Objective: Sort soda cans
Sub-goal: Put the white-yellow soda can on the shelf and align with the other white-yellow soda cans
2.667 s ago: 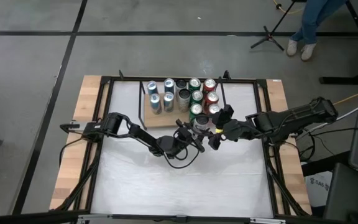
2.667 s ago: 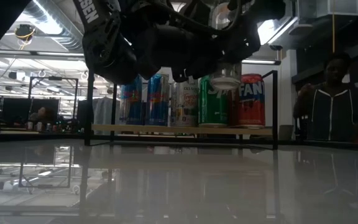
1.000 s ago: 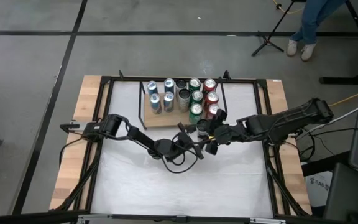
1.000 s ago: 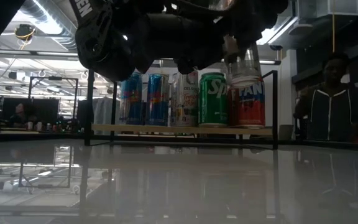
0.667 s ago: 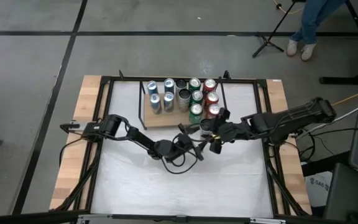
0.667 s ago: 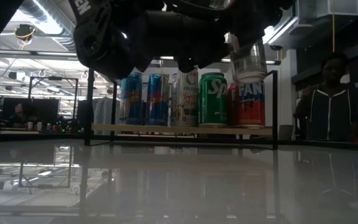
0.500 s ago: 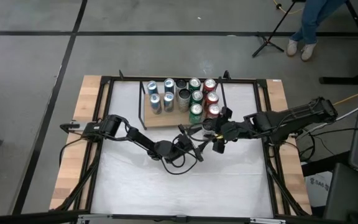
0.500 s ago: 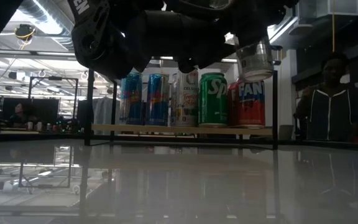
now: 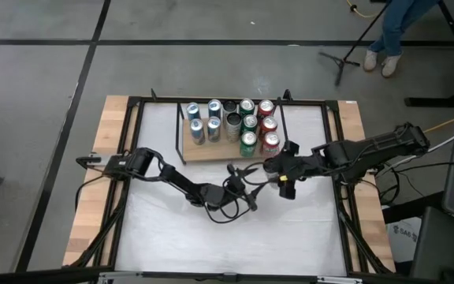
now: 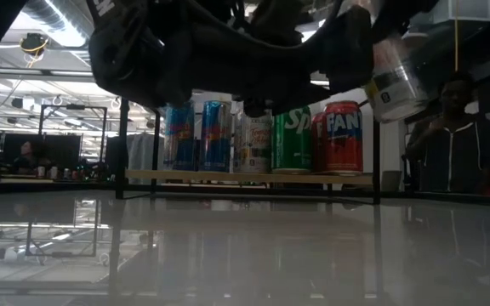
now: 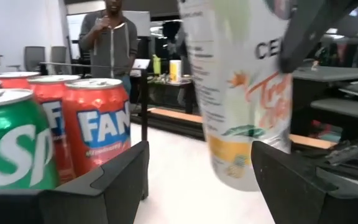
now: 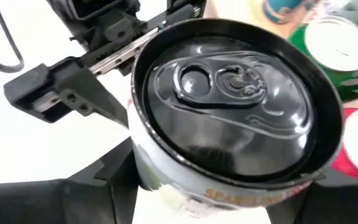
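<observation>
Wooden tray [image 9: 187,151] holds upright soda cans [image 9: 248,124]; right gripper [image 9: 277,168] clamps a white can [image 10: 395,78], left gripper [image 9: 239,183] spread empty

Grey concrete floor [image 9: 46,95] with dark seams; ceiling strip lights [image 10: 62,19]; desks [image 10: 24,180] far left; a standing person [image 10: 453,140] far right; tripod stand [image 9: 345,57].
</observation>
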You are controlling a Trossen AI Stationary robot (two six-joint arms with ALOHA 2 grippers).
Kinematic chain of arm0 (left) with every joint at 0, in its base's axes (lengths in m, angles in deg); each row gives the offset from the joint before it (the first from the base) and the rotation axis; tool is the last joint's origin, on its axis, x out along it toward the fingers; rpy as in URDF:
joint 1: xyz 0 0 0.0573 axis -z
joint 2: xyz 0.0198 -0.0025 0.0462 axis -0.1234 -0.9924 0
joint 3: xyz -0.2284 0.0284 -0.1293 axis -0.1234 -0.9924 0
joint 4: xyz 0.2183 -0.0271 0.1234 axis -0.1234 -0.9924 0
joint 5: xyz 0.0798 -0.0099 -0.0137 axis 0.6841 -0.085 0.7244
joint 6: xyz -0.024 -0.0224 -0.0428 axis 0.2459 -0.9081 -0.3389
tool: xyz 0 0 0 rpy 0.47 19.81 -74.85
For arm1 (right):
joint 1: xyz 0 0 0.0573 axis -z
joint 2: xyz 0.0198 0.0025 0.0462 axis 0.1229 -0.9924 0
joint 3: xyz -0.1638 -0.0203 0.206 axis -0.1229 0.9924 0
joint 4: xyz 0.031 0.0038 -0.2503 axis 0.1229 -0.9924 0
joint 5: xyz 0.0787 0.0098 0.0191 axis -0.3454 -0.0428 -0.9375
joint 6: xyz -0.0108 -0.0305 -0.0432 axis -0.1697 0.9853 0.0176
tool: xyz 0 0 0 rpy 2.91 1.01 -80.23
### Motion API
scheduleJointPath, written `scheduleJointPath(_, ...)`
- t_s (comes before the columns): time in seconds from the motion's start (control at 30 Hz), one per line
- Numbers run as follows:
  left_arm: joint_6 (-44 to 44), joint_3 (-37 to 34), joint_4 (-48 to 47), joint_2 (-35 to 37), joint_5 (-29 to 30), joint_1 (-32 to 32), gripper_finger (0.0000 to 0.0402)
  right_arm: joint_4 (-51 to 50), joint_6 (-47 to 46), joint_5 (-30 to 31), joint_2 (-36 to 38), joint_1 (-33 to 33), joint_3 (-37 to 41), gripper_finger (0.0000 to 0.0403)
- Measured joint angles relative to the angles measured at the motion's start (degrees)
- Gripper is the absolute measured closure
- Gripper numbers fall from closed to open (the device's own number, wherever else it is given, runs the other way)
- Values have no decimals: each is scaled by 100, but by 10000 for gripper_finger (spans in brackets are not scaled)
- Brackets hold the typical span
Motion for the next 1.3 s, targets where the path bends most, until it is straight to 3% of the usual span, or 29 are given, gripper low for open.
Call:
scheduleJointPath(0.17,44,0,-29,40,600,201,125,34,-2,-118,-3,0,0,158)
scheduleJointPath(0.4,884,0,-298,558,1014,461,125,120,-1,-196,-117,2,0,157)
scheduleJointPath(0.57,769,-185,-1764,1318,974,517,125,153,-1,-327,-180,0,0,157)
scheduleJointPath(0.67,-23,-438,-3197,1950,496,478,125,197,-1,-324,-180,0,0,157)
scheduleJointPath(0.83,-1589,-584,-5706,2987,-1811,9,125,380,8,-305,-241,0,-7,157)
scheduleJointPath(0.93,-1808,-592,-6173,3194,-2833,-310,125,656,132,-310,-406,0,-7,157)
scheduleJointPath(1.03,-1738,-592,-6057,3227,-3183,-493,125,925,198,-313,-610,1,-7,157)
scheduleJointPath(1.3,-1622,-590,-5958,3235,-3229,-656,125,1204,211,-202,-1062,7,-7,157)
